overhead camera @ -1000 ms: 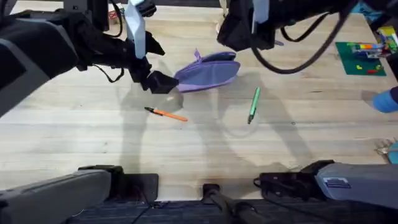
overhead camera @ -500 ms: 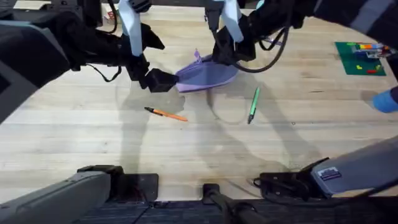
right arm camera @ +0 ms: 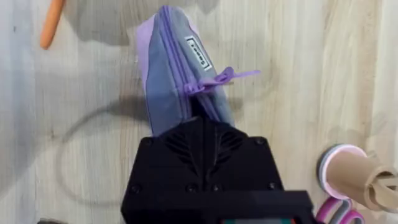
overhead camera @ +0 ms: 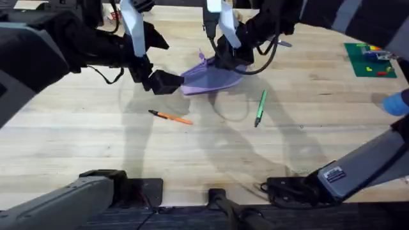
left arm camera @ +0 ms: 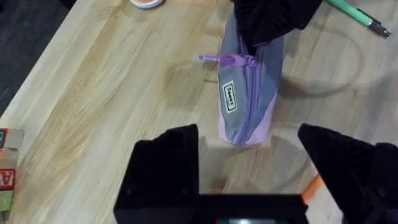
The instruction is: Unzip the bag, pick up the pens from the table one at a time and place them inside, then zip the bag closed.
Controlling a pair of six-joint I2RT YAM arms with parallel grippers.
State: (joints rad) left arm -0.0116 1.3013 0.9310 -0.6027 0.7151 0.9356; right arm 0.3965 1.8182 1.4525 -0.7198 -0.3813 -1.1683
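The lavender bag (overhead camera: 208, 76) lies partly unzipped at the back middle of the table (overhead camera: 192, 153). Its zipper pull (left arm camera: 227, 60) (right arm camera: 214, 79) sticks out sideways. My left gripper (overhead camera: 165, 82) (left arm camera: 249, 165) is open, and the bag's left end (left arm camera: 242, 124) lies just ahead of its fingers (left arm camera: 165, 171). My right gripper (overhead camera: 227, 59) sits on the bag's right end (right arm camera: 171, 81) with its closed fingertips in the bag's opening. The orange pen (overhead camera: 171, 117) lies in front of the bag. To the right of it lies the green pen (overhead camera: 260, 107) (left arm camera: 354, 14).
A green mat (overhead camera: 370, 61) with coloured pieces is at the back right. A pink-rimmed roll (right arm camera: 345, 171) stands just behind the bag. A blue cup-like object (overhead camera: 396, 102) shows at the right edge. Bare planks stretch across the table's front half.
My right arm has come down from high under the camera onto the bag's right end. The left arm, the bag and both pens have stayed put.
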